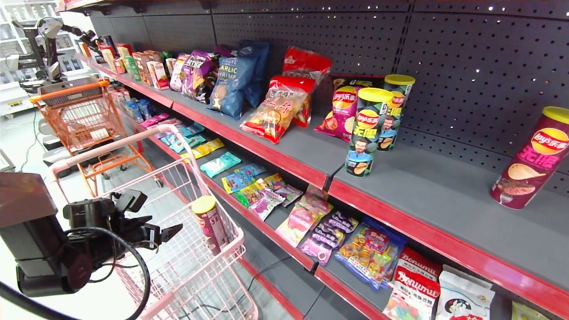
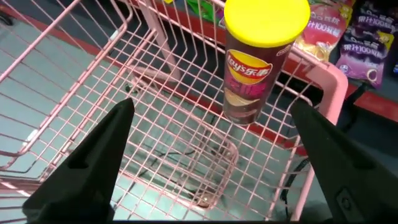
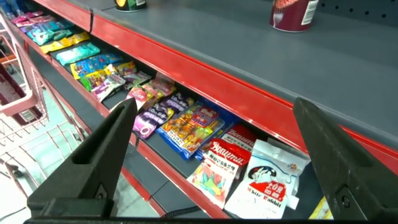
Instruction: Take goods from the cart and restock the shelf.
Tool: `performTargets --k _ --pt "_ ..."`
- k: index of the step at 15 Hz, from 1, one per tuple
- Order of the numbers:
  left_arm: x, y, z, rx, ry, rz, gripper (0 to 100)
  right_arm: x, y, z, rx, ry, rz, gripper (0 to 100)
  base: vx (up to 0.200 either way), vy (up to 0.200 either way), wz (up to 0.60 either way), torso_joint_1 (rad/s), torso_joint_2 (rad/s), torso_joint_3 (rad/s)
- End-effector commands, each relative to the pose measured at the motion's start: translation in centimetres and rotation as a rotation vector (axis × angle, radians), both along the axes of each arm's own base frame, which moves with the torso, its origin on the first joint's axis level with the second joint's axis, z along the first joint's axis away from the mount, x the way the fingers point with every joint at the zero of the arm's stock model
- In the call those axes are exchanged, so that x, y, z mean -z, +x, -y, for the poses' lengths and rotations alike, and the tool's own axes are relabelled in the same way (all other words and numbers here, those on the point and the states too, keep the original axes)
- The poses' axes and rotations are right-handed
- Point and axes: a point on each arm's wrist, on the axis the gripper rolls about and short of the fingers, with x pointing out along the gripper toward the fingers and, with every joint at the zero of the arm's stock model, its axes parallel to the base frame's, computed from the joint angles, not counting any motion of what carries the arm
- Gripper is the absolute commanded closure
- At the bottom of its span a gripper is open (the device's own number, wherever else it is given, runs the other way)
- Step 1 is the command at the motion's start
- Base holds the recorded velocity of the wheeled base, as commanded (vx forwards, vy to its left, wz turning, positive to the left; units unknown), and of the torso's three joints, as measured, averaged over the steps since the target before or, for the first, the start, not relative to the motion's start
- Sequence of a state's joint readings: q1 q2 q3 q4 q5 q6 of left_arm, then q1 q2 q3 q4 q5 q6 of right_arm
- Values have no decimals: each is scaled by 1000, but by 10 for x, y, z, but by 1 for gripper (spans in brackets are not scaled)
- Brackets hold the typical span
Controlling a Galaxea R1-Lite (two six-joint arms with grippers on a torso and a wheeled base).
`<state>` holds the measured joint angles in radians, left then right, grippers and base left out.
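A maroon chip can [image 1: 211,224] with a yellow lid stands upright in the near corner of the pink wire cart [image 1: 146,138]. My left gripper [image 1: 171,233] hangs open over the cart basket, a short way from the can and level with its upper part. In the left wrist view the can [image 2: 258,62] stands ahead of the gripper [image 2: 212,104], beyond its spread fingers, with nothing between them. My right gripper [image 3: 214,106] is open and empty in front of the red shelf edge [image 3: 249,81]. A matching maroon can [image 1: 529,160] stands on the grey shelf [image 1: 422,186] at the right.
Two dark chip cans [image 1: 369,131] and several snack bags [image 1: 275,109] stand further left on the same shelf. Bare grey shelf lies between the dark cans and the maroon one. The lower shelf [image 1: 284,271] holds flat snack packs. An orange cart [image 1: 84,115] stands behind the pink one.
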<state>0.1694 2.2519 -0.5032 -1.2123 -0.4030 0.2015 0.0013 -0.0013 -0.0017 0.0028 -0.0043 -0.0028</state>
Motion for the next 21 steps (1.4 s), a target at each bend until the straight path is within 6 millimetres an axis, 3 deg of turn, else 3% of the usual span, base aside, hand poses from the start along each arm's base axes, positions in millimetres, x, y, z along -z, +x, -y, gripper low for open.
performTargets --k 1,3,6,13,16,21 --pt "11 9 -1 7 6 -8 0 0 0 0 0 0 -2 0 0 0 0 0 0 0" --pt "22 16 -3 19 15 -12 0 0 0 0 0 -2 -2 0 0 0 0 0 0 0" --pt "32 27 13 88 4 -13 0 0 0 0 0 -2 -2 0 0 0 0 0 0 0" --pt "55 58 17 110 8 18 0 0 0 0 -1 -3 -2 0 0 0 0 0 0 0" --pt "62 65 31 149 7 20 0 0 0 0 -1 -3 -2 0 0 0 0 0 0 0" --pt "62 83 36 166 10 44 0 0 0 0 -3 -3 -2 0 0 0 0 0 0 0"
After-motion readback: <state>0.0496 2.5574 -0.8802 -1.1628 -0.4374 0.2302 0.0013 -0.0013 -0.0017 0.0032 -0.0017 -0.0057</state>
